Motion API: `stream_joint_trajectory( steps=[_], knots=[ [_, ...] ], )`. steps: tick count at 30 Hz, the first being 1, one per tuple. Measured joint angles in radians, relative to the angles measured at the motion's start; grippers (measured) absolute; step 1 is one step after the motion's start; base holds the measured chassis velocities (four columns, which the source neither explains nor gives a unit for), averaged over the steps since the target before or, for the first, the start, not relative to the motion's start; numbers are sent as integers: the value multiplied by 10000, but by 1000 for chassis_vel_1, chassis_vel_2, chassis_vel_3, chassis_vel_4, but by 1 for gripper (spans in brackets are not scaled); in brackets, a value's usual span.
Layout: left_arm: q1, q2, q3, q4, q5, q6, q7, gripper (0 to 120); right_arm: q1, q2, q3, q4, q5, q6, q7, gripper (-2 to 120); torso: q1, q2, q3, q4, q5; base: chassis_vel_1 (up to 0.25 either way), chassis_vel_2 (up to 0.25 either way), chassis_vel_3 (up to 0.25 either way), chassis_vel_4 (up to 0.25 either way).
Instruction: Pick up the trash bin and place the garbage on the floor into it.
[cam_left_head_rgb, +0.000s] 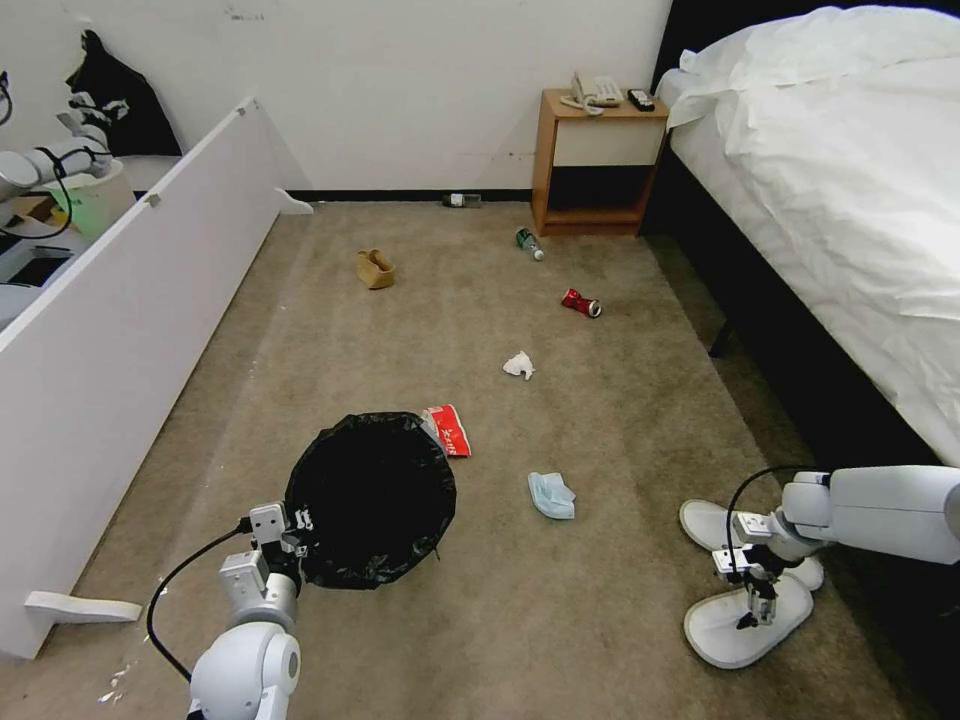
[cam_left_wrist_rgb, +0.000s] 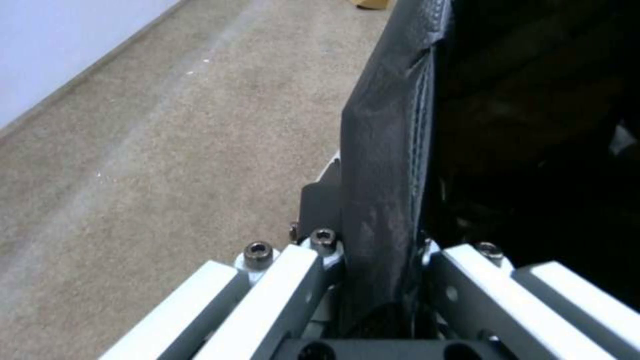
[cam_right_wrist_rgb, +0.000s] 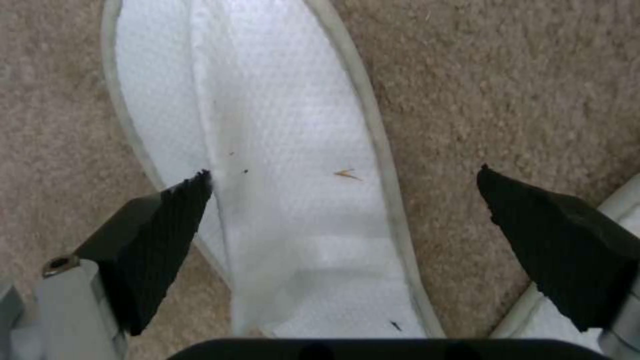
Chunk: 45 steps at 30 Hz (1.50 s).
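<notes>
- Left gripper was clamped on the bin rim, holding it at the robot's front left.
- Right gripper hung spread wide over a slipper on the floor.
- Risk, I'd say: closing off-centre could pinch only the slipper's edge, so it slips free.

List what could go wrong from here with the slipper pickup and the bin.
The right claw is open, straddling one slipper; its far pad sits near the second slipper, so closing might snag both. The left claw pinches only the trash bin rim, so the bin could tilt or slip.
</notes>
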Motion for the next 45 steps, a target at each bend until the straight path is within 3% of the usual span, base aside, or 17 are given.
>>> stream_joint_trajectory(
  steps=[21,45],
  knots=[
    [36,-36,-30,-17,21,-19,2,2,-5,456,-172,466,-576,-85,27,100,0,1,0,-2,0,0,0,0,0],
    [-20,-127,-12,79,117,-73,10,2,-13,272,-118,253,-499,-70,69,100,0,2,0,0,1,0,0,0,0]
  ],
)
